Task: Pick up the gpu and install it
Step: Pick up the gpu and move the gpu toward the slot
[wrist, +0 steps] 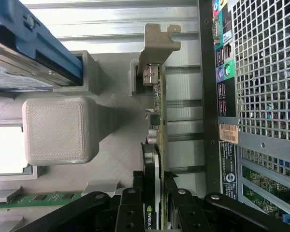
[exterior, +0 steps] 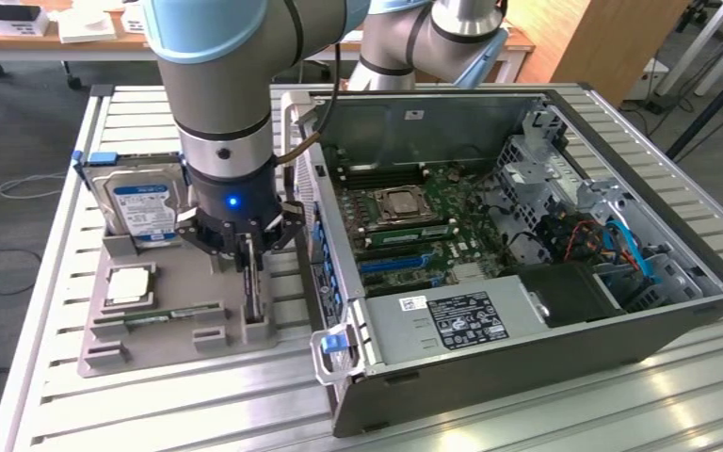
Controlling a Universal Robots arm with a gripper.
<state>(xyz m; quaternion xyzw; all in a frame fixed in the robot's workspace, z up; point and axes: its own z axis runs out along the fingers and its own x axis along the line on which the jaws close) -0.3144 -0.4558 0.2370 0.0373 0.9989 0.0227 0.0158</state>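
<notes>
The gpu [exterior: 252, 287] stands on edge in a slot of the grey holder tray [exterior: 148, 344], beside the open computer case [exterior: 525, 377]. My gripper [exterior: 251, 247] comes straight down onto the gpu's upper edge. In the wrist view the gpu [wrist: 157, 121] runs away from me, its green board and black cooler seen edge-on and its silver bracket [wrist: 158, 43] at the far end. My gripper [wrist: 152, 200] is shut on the gpu, with a black finger [wrist: 129, 205] pressed against each side of the cooler. The card still sits in its slot.
On the tray are a hard drive [exterior: 142, 207] standing upright, a CPU [exterior: 129, 285] and a RAM stick [exterior: 161, 315]. The case lies open with its motherboard [exterior: 412, 235] facing up. Its metal side wall [exterior: 324, 254] stands right next to the gpu.
</notes>
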